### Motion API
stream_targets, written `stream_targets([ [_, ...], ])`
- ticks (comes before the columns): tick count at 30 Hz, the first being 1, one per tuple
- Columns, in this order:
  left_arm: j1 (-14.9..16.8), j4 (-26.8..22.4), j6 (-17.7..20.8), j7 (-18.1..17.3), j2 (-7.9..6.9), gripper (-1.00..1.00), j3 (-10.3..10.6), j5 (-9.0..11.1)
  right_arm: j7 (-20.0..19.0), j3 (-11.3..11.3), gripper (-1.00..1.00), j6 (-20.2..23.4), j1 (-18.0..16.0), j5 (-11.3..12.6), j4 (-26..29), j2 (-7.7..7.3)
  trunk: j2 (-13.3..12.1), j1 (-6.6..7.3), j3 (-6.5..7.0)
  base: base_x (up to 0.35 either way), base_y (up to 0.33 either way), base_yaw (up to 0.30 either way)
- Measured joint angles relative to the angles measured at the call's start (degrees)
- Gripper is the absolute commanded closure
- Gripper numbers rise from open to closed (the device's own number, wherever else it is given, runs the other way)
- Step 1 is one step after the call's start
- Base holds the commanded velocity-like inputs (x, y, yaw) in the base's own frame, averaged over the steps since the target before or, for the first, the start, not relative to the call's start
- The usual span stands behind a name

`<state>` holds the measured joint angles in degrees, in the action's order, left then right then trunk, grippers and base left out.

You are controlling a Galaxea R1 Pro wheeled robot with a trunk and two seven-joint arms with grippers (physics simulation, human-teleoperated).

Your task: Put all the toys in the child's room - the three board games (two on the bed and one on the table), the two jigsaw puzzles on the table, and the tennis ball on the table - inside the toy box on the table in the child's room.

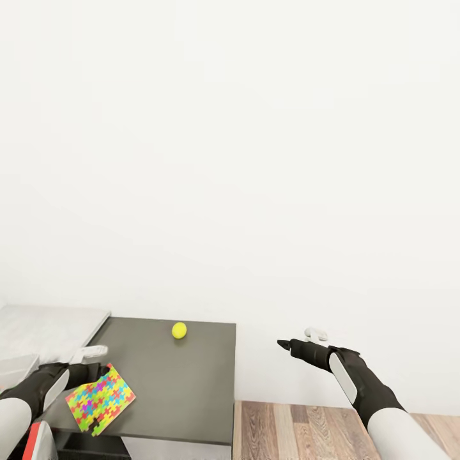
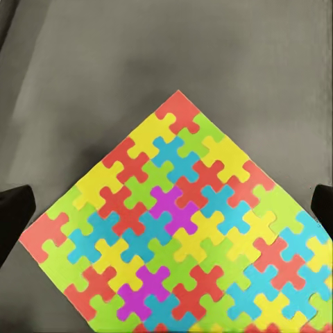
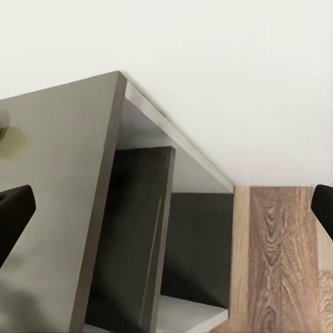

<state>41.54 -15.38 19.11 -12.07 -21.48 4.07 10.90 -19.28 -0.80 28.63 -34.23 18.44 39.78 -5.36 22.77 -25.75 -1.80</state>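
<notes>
My left claw (image 1: 86, 361) sits at the lower left of the head frame, open and empty above one jigsaw puzzle (image 1: 101, 398); the sheet lies on the near left part of the dark grey counter (image 1: 191, 383); in the left wrist view the puzzle (image 2: 180, 236) covers the lower half, dark fingertips (image 2: 14, 215) at either edge, counter behind it. Tennis ball (image 1: 179, 330) rests on the counter toward its far edge, well apart from the puzzle; a blurred yellow-green bit of it (image 3: 10, 139) shows at the left edge of the right wrist frame. My right claw (image 1: 295, 340) is at lower right, off the counter, above the wood-plank floor (image 1: 306, 431), empty, fingers spread. Light grey toy box (image 1: 51, 329) at the left edge beside the counter.
</notes>
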Motion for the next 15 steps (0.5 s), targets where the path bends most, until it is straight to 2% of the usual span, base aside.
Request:
stream_targets([
  [2,0.0,0.0,0.0,-2.0,-0.51,-1.0,0.0,-0.1,0.0,0.0,-1.0,-0.1,0.0,0.0,0.0,0.0,0.0,0.0,-0.19,0.0,0.0,0.0],
  [5,0.1,0.0,-0.1,-3.2,-0.83,-1.0,0.0,-0.1,0.0,0.0,-1.0,-0.1,0.0,0.0,0.0,0.0,0.0,0.0,-0.47,0.0,0.0,0.0],
  [11,0.1,0.0,-0.3,-3.9,-1.28,-1.0,0.1,-0.1,0.0,0.0,-1.0,-0.2,0.0,0.0,0.0,0.0,0.0,0.0,-1.03,0.0,0.0,0.0],
  [15,0.1,0.0,-0.5,-4.1,-2.49,-1.0,0.1,-0.1,0.0,0.0,-1.0,-0.2,0.0,0.0,0.0,0.0,0.0,0.0,-1.4,0.0,0.0,0.0],
])
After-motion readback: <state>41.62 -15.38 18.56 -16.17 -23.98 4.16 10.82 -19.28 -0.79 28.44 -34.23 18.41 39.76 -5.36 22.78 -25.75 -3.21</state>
